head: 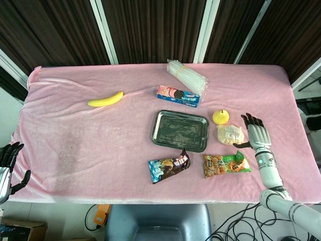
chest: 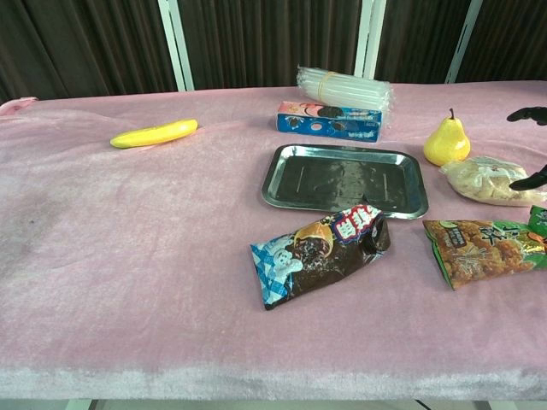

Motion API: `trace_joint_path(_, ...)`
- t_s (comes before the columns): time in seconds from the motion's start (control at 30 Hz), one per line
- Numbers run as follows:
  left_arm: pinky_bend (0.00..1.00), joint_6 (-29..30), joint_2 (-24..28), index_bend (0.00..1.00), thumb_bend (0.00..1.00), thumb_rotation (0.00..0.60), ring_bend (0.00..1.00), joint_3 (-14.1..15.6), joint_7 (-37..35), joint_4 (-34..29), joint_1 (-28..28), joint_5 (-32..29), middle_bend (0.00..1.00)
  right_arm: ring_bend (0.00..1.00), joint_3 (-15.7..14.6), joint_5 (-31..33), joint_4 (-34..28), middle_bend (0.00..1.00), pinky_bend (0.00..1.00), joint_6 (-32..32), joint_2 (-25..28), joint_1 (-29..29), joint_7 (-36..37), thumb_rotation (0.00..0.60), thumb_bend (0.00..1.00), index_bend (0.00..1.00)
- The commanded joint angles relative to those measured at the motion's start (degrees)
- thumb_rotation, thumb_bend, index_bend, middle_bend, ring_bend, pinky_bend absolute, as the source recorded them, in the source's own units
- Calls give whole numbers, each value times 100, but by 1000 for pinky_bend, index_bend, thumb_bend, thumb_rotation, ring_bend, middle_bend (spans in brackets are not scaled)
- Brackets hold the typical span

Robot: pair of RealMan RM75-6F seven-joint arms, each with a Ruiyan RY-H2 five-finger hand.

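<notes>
My right hand [head: 257, 133] hovers flat and open at the table's right side, its thumb just beside a clear bag of pale snacks [head: 230, 134]; only its fingertips [chest: 528, 114] show in the chest view. A yellow pear [head: 220, 116] stands upright just behind that bag. A green snack packet [head: 226, 164] lies in front of it. My left hand [head: 7, 163] hangs open off the table's left edge, holding nothing. An empty metal tray [head: 180, 130] sits mid-table, with a dark cookie packet [head: 169, 167] in front of it.
A banana [head: 106, 99] lies at the back left. A blue cookie box [head: 179, 96] and a bundle of clear plastic tubes [head: 187, 76] lie behind the tray. The pink cloth [head: 75, 145] covers the table. A chair [head: 158, 223] stands at the front edge.
</notes>
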Motion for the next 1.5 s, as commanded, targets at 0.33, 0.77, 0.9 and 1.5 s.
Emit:
trace_joint_path(0.33,345,36,13,117,414,600,66,-18,-75,15,25,-29,88,0,-103,-266,-4,0,155,49,-61,29,134,600,109,0)
trace_joint_path(0.77,344,108,43,118,412,600,66,-32,-190,24,78,-53,88,270,-115,-488,493,157,427,-87,-584,380,101,600,109,140)
trace_joint_path(0.9,345,142,58,118,413,600,66,-37,-261,40,102,-58,88,330,-181,-530,589,203,475,3,-750,394,-58,600,109,209)
trace_joint_path(1.5,344,227,64,118,413,600,66,-78,-389,80,150,-73,88,678,-171,-394,716,604,774,1106,-1280,217,-1116,600,887,876)
